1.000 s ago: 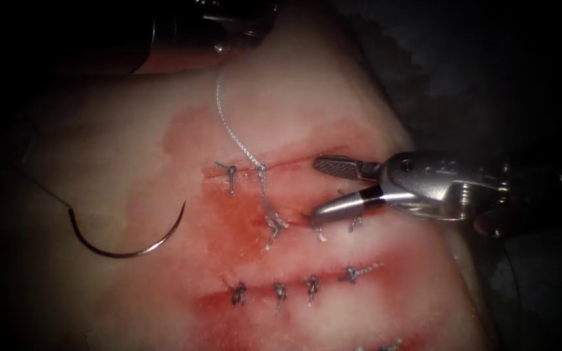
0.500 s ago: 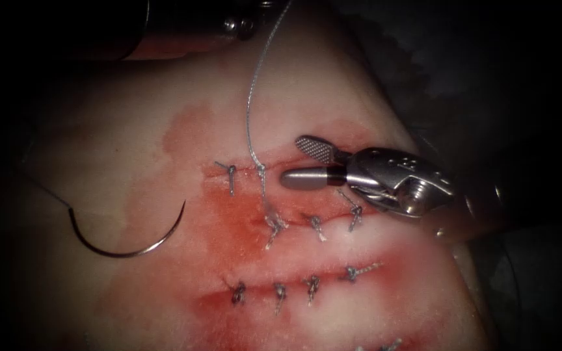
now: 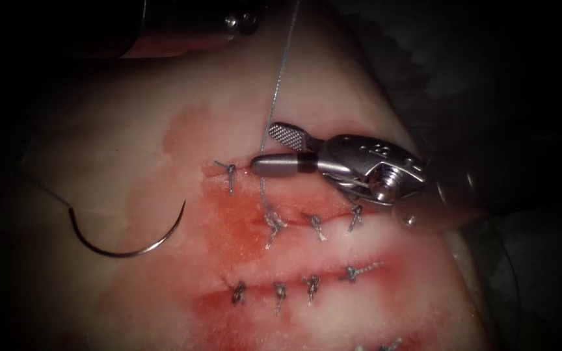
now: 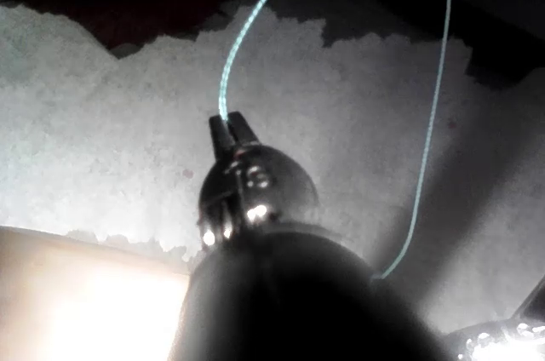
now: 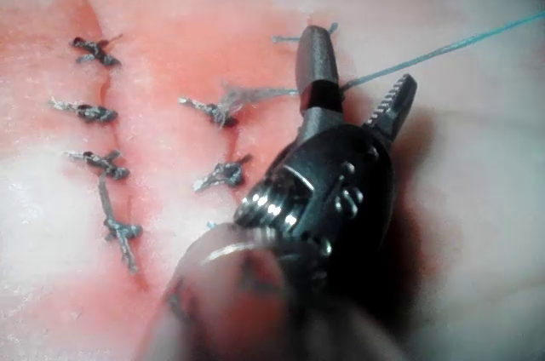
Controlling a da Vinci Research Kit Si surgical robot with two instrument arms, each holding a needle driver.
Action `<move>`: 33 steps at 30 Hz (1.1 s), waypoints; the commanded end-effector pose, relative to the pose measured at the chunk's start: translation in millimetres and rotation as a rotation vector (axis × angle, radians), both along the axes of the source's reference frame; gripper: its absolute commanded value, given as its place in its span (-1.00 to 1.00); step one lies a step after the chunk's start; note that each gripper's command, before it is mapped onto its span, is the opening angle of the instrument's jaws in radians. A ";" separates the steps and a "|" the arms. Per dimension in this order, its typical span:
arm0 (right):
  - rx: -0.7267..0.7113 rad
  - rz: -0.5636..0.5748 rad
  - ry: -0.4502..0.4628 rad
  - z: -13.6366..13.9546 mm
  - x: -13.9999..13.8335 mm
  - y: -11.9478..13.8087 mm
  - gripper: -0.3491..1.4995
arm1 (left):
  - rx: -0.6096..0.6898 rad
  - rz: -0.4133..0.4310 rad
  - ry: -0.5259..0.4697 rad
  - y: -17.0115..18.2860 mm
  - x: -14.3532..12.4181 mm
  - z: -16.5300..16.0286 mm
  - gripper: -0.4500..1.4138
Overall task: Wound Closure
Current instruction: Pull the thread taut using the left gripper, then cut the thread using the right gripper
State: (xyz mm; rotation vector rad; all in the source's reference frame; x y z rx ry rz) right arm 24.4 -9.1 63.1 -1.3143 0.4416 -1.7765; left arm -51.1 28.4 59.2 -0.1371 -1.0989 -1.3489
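Observation:
My right tool (image 3: 265, 147) comes in from the right with its jaws open around the thread (image 3: 280, 71), just above the upper cut (image 3: 294, 214) in the tissue (image 3: 131, 149). The thread rises taut from a knotted stitch (image 3: 272, 224) to the picture's top edge. In the right wrist view the same thread (image 5: 443, 50) passes between that tool's (image 5: 358, 61) open jaws. My left tool (image 4: 230, 127) is shut on the thread (image 4: 243, 37). The curved needle (image 3: 131, 251) lies loose on the tissue left of the cuts, held by neither tool.
One finished stitch crosses the upper cut, and several more (image 3: 280, 291) close a lower cut. Red fluid (image 3: 242, 214) stains the tissue around both. The left arm's shaft (image 3: 183, 19) lies along the top edge. Dark cloth (image 3: 489, 78) borders the tissue on the right.
My right tool has moved left and up along the upper cut until its open jaws straddle the thread. The thread, slack and curved before, now runs straight and taut, with its top further right.

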 end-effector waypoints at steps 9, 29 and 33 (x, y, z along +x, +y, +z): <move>-0.026 0.010 0.003 1.6 1.9 0.2 0.80 | -0.012 0.000 -0.001 0.9 -0.7 0.1 -1.00; -0.052 0.053 0.005 4.2 5.7 0.4 0.63 | -0.013 -0.001 0.000 0.8 -0.7 0.2 -1.00; -0.055 0.061 0.010 4.2 6.2 0.5 0.54 | -0.013 -0.001 0.000 0.8 -0.7 0.2 -1.00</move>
